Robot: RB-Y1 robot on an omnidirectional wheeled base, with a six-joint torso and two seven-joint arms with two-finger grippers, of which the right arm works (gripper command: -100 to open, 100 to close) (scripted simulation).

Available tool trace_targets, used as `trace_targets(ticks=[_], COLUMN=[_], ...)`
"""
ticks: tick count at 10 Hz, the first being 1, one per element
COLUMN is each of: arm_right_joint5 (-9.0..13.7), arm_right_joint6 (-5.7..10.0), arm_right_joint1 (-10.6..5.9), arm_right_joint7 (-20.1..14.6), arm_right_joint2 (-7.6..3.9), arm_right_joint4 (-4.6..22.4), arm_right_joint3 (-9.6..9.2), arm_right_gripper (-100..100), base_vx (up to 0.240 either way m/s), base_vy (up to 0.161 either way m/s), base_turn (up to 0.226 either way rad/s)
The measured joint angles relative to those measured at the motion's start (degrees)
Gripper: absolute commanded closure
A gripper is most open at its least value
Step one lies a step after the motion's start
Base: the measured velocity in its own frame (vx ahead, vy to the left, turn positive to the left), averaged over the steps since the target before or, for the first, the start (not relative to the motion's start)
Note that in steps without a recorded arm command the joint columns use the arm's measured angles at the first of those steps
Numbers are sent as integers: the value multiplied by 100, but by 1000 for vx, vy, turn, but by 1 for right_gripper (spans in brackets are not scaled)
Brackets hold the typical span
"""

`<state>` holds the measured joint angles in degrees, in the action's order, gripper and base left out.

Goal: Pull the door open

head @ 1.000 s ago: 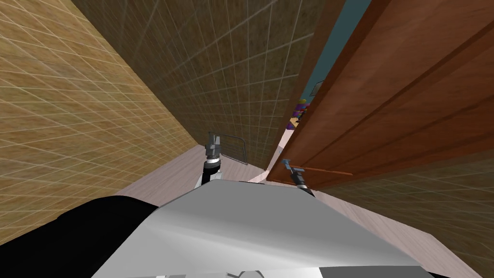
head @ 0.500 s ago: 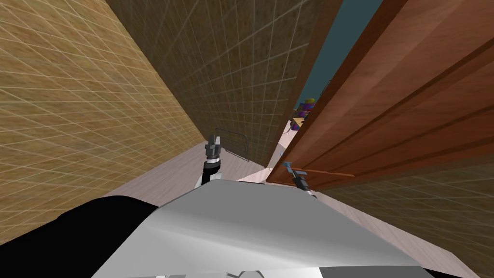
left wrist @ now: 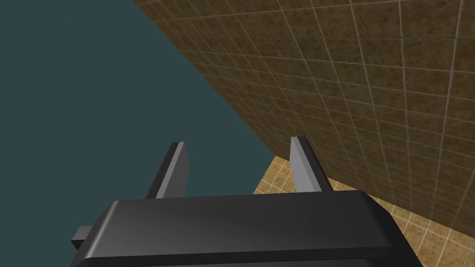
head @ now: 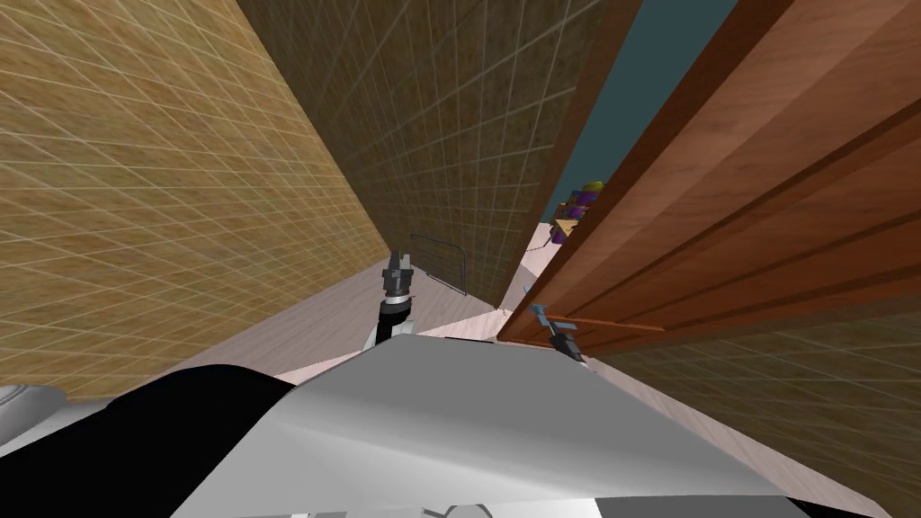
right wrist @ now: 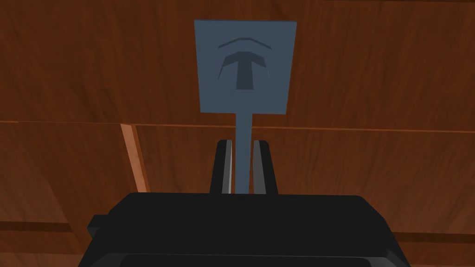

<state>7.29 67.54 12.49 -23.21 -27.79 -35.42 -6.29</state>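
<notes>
1. Door point(head: 764, 207): reddish-brown panelled wood, ajar at my right front, with its free edge nearest me. I judge it stiff and fairly heavy, so the pull should follow its swing arc. The hinge side is cut off.
2. Tiled wall point(head: 432, 135): brown, left of the opening. A teal strip shows through the gap between wall and door.
3. Left hand point(left wrist: 239, 142): fingers wide apart and holding nothing, raised ahead of me, well apart from the door.
4. Right hand point(right wrist: 242, 141): fingers narrow, clamped on the thin lever of the handle point(right wrist: 245, 69).
5. Handle: blue-grey square plate and lever on the door face. I judge it rigid but slim and smooth, so slip is possible. The lever is the correct hold.
6. Purple and yellow items point(head: 580, 202) beyond the gap: too small to identify.
</notes>
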Motion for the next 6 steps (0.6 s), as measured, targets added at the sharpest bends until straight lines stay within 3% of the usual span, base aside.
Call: trace_targets(ticks=[1, 3, 5, 6], arm_right_joint5=[-2, -22, -37, -43], arm_right_joint6=[31, 229, 359, 382], arm_right_joint1=[51, 18, 92, 155], arm_right_joint7=[-12, -38, -83, -100], arm_right_joint2=[-15, -17, -56, -73], arm_right_joint4=[-45, 146, 190, 146], arm_right_joint3=[-12, -55, -100, -118], arm_right_gripper=[100, 100, 100, 100], base_vx=[-229, -258, -239, -94], base_vy=[-83, -93, -89, -28], base_turn=[160, 195, 190, 29])
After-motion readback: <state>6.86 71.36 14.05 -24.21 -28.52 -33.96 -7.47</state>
